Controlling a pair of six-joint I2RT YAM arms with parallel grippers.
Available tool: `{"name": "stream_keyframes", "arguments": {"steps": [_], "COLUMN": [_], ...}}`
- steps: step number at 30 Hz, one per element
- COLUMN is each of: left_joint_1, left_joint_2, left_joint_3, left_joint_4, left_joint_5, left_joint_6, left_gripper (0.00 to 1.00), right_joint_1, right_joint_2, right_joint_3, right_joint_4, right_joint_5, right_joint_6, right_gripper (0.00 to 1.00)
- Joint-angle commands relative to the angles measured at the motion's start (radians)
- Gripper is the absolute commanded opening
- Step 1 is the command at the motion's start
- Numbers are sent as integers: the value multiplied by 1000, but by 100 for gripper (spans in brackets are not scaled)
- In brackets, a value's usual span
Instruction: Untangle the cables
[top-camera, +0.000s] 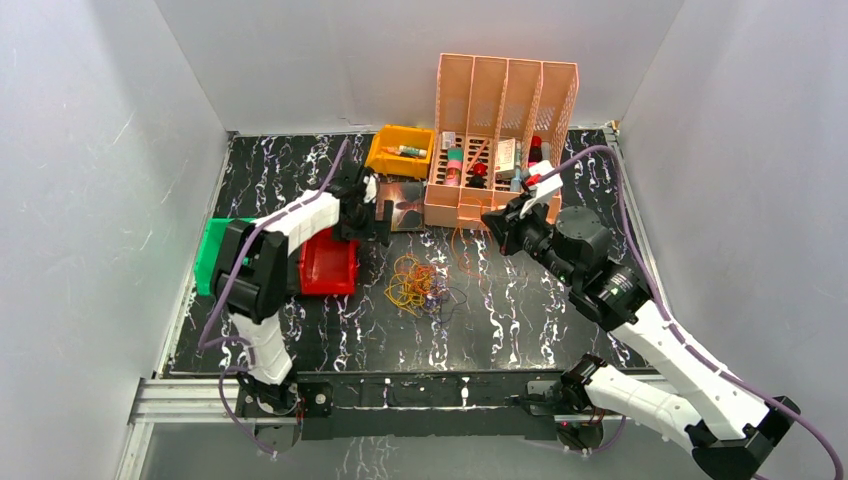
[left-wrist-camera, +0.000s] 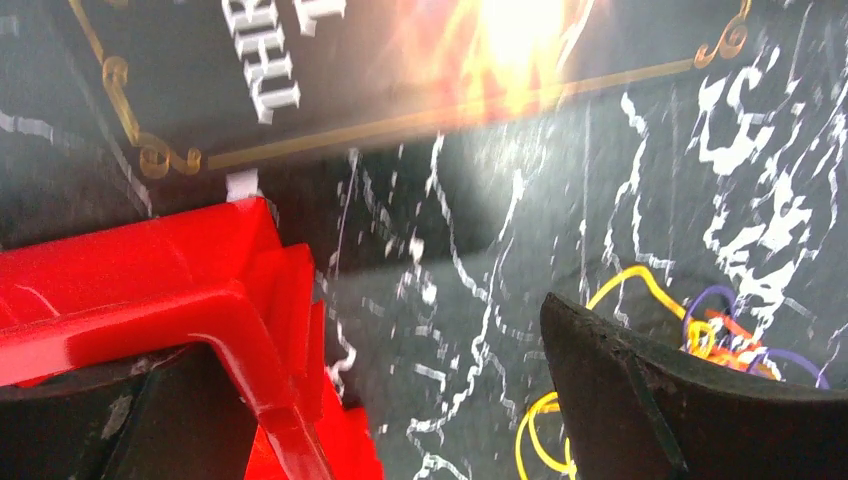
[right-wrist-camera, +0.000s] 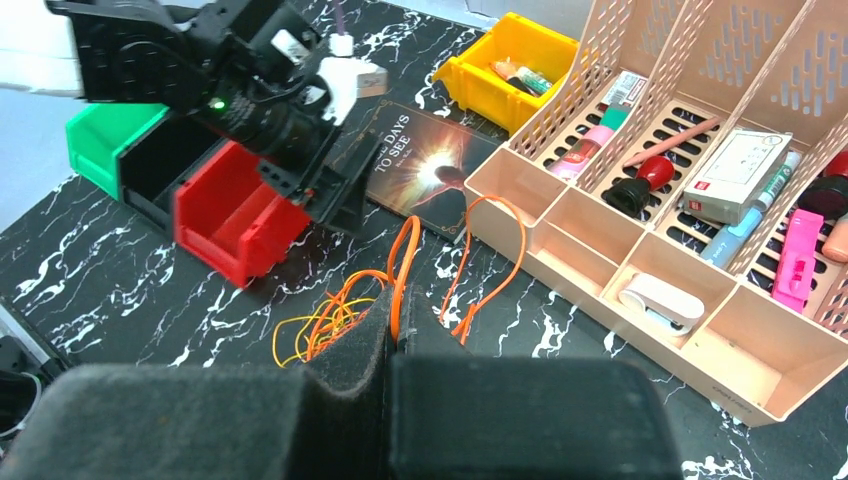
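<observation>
A tangle of thin yellow, orange and purple cables (top-camera: 415, 283) lies on the black marbled table in mid view. One orange cable (top-camera: 464, 250) runs from it up towards my right gripper (top-camera: 494, 226). In the right wrist view that gripper (right-wrist-camera: 397, 322) is shut on the orange cable (right-wrist-camera: 403, 255), which loops up beyond the fingertips; yellow loops (right-wrist-camera: 285, 345) lie to the left. My left gripper (top-camera: 370, 220) hovers by the red bin's far corner. It is open and empty (left-wrist-camera: 400, 410), with yellow and purple cable loops (left-wrist-camera: 645, 285) showing past its right finger (left-wrist-camera: 690, 400).
A red bin (top-camera: 328, 262) and a green bin (top-camera: 213, 250) sit at the left. A dark book (top-camera: 405, 205) lies behind the tangle. A yellow bin (top-camera: 400, 150) and a pink desk organiser (top-camera: 500, 110) with pens and small items stand at the back.
</observation>
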Motion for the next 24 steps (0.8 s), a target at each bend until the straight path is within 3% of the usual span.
{"name": "stream_keyframes", "arguments": {"steps": [1,6,11,18,24], "left_joint_1": [8,11,12,12,12], "left_joint_2": [97,160,86,-160,-473], "left_joint_3": [145,278,271,110,-107], "left_joint_4": [9,-28,-35,-48,39], "left_joint_5": [86,68,64,16,8], "left_joint_6": [30,51,63,69,31], "left_gripper": [98,98,98,98,98], "right_joint_1": [5,5,5,5,6], "right_joint_2": [-36,-56,-65,-46,-11], "right_joint_3": [-7,-20,-12,46,108], "right_joint_4": [5,-4,-10,-21,-15], "right_joint_5": [5,13,25,39,35], "right_joint_6": [16,34,38,4,-20], "right_gripper": [0,0,0,0,0]}}
